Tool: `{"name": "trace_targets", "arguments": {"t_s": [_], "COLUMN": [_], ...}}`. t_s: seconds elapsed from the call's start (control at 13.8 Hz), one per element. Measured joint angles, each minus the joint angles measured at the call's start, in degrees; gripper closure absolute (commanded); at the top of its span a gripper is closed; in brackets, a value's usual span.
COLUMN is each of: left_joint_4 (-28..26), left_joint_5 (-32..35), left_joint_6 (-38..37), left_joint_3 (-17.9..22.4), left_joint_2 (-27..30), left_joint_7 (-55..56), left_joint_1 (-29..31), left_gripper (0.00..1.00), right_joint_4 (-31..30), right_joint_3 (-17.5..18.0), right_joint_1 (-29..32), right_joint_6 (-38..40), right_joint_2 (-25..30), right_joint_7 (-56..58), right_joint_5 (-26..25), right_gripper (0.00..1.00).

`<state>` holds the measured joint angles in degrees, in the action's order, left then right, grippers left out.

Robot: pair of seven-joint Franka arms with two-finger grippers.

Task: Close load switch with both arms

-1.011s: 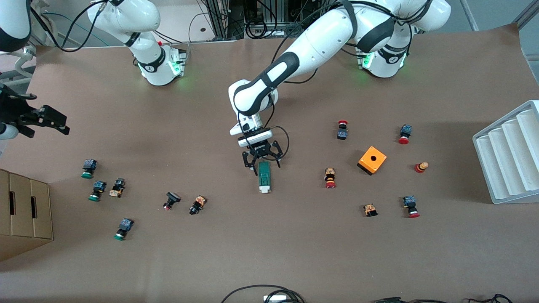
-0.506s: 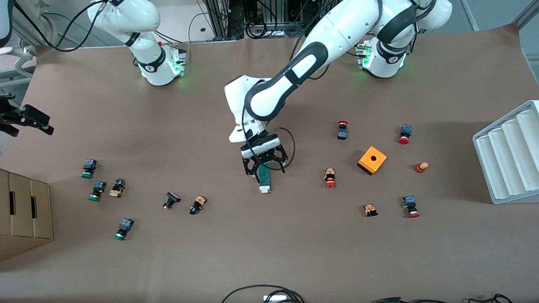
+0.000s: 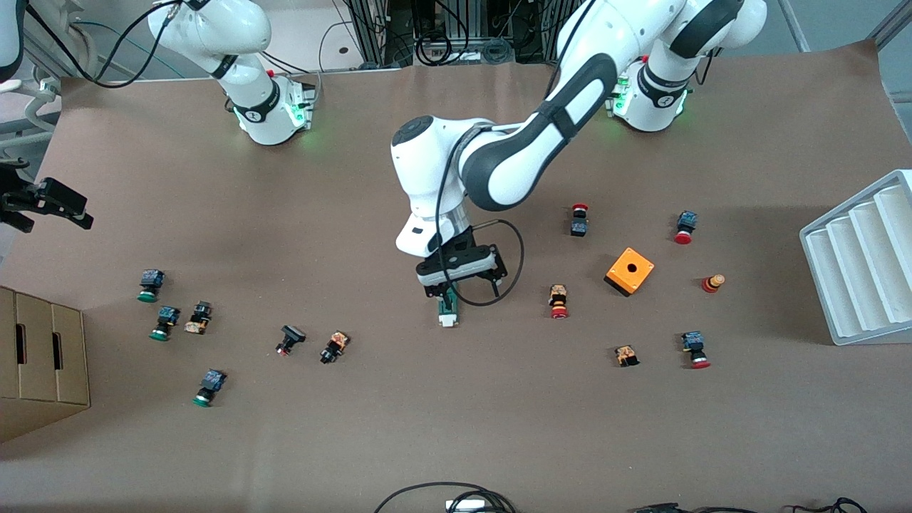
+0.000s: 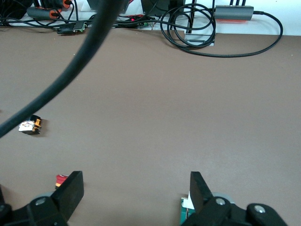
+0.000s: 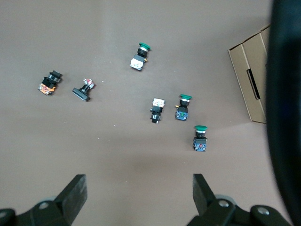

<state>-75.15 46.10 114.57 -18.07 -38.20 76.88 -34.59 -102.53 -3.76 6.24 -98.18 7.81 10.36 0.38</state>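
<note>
Your left tool (image 3: 459, 286) is up in the air over the load switch (image 3: 447, 311), in the middle of the counter (image 3: 456, 427). Its two fingers are spread apart. In the left wrist view one finger (image 4: 200, 190) sits right beside the green end of the switch, and the second one is well off to the side. So it is not holding anything yet.

Your right tool (image 3: 43, 206) waits up in the air over the right arm's end of the counter. Its fingers are spread apart too, and nothing is in them.

The load switch lies flat on the counter. You can only see its white end and a bit of green, because the left tool hides most of it.

I think the job has only just begun. The left arm is moving up and away from the switch, and the grab is not done. The right arm is still well apart from it. Both arms are meant to close it, so nearly all the work is left.

Now count with me. There is one load switch. There is one orange box (image 3: 629, 271) with a hole. There are about twelve small push buttons, six toward each arm's end. There is one white rack (image 3: 866, 256) and one brown cardboard box (image 3: 39, 363).
</note>
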Motion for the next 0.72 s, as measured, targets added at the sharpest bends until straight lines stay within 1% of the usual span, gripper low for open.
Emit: {"name": "trace_targets", "arguments": {"t_s": [0.36, 0.51, 0.72], "left_joint_4": [0.3, 0.4, 0.4], "left_joint_5": [-10.8, -16.2, -23.1], "left_joint_6": [0.0, -0.1, -2.3], "left_joint_3": [0.1, 0.1, 0.1], "left_joint_2": [4.4, 6.6, 9.9], "left_joint_7": [-18.7, -28.0, -38.0], "left_joint_1": [6.2, 9.4, 13.7], "left_gripper": [0.00, 0.00, 0.00], "right_joint_4": [0.0, 0.0, 0.7], "right_joint_3": [0.2, 0.3, 0.4], "right_joint_1": [-0.7, -2.3, -4.6], "right_joint_6": [0.0, 0.3, 1.0], "right_joint_2": [-0.3, -0.4, -0.3], "right_joint_7": [0.4, 0.4, 0.4], "right_joint_5": [0.0, 0.0, 0.0], "right_gripper": [0.00, 0.00, 0.00]}}
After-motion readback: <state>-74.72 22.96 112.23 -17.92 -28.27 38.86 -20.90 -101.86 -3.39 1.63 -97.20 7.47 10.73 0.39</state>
